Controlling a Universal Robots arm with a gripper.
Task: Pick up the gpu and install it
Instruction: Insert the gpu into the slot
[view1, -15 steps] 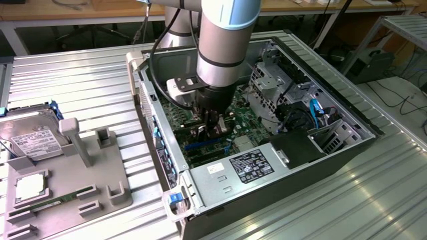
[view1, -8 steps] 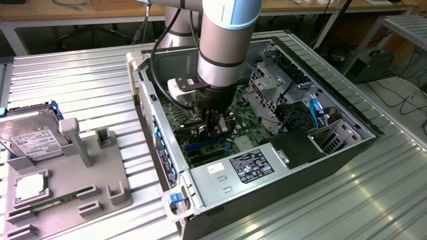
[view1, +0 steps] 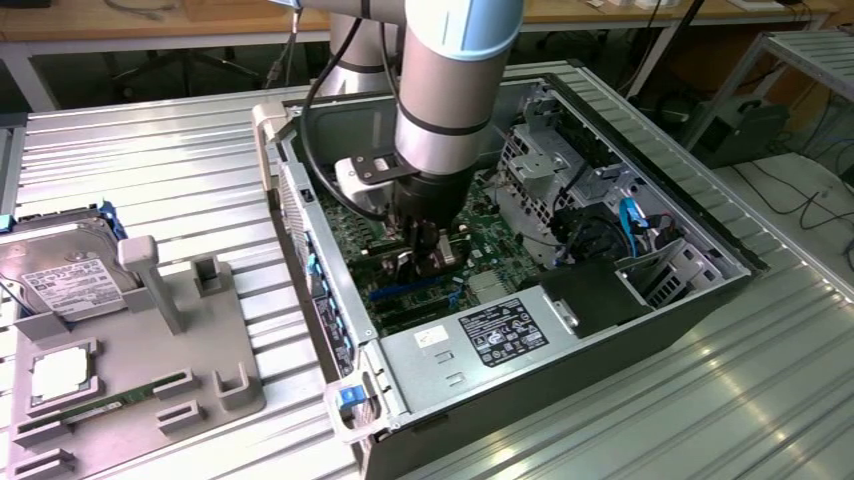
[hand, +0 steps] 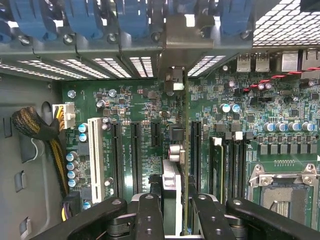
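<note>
My gripper (view1: 422, 258) reaches down into the open computer case (view1: 694, 215), over the green motherboard (view1: 487, 245). In the wrist view the gripper (hand: 175, 202) is shut on the gpu (hand: 172, 182), which I see edge-on between the two black fingers (hand: 150, 215). The card stands upright over the motherboard (hand: 150, 100), lined up along the black expansion slots (hand: 135, 150). Its metal bracket end (hand: 182, 30) sits at the case's rear slot openings, among the blue retention clips (hand: 135, 20). Whether the card's edge is seated in a slot is hidden.
A silver power supply (view1: 494, 335) fills the case's near corner and a drive cage (view1: 561, 170) its far side. Memory sticks (hand: 217, 165), a CPU socket (hand: 280, 185) and a braided cable bundle (hand: 35, 125) flank the card. Outside, a grey fixture (view1: 174, 350) carries a hard drive (view1: 67, 275).
</note>
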